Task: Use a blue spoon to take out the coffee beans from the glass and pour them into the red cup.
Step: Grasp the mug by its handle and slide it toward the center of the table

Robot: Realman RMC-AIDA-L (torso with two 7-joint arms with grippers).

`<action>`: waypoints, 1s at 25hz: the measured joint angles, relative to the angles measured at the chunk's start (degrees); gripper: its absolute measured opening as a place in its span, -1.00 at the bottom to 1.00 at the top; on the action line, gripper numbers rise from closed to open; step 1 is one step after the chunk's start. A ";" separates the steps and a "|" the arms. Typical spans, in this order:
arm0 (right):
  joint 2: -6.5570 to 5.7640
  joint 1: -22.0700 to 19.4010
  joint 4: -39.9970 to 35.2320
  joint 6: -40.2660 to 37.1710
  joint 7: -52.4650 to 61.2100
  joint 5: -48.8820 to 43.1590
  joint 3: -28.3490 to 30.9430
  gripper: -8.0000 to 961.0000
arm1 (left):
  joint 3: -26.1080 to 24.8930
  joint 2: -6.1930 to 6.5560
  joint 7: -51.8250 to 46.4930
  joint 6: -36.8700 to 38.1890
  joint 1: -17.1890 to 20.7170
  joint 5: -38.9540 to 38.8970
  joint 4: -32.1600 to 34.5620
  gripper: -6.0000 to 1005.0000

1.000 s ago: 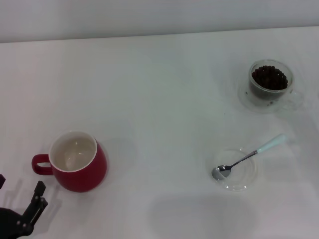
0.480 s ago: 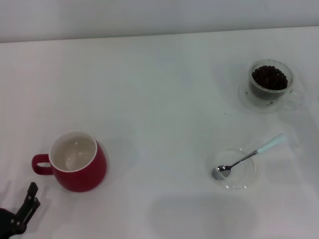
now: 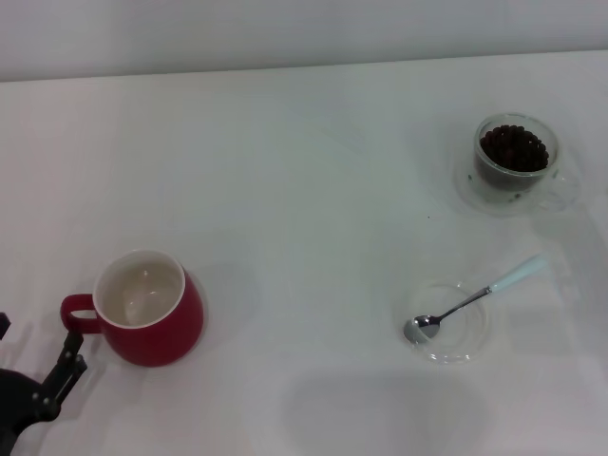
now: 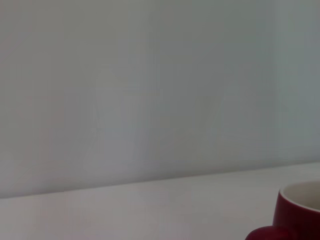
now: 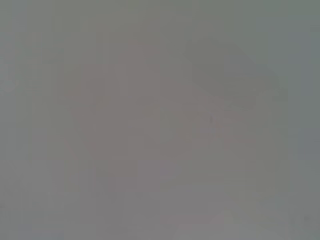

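The tabletop is a smooth, matt white surface. Near its left front corner the cup is glossy red ceramic with a cream glazed inside. The spoon has a shiny metal bowl and stem and a pale blue, smooth handle end; it lies on a clear glass dish. Toward the far right edge, the glass is clear and shiny, with dark, faintly glossy beans inside. The left hand, at the left front corner, looks like matt black plastic or metal.

No legible text, label or number anywhere.
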 joint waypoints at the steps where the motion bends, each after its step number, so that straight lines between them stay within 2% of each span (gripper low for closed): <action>1: 0.00 -0.07 0.01 0.01 0.00 0.01 0.00 0.58 | 0.01 0.00 -0.01 -0.44 -0.28 0.00 0.00 0.74; 24: 0.00 0.19 0.01 -0.61 0.00 0.07 0.00 0.57 | -0.01 -0.21 -0.11 -4.91 -5.48 -1.48 0.08 0.73; 25: 0.00 0.24 0.01 -0.77 0.00 0.07 0.00 0.57 | 0.00 -0.22 -0.13 -5.25 -5.69 -1.43 0.11 0.65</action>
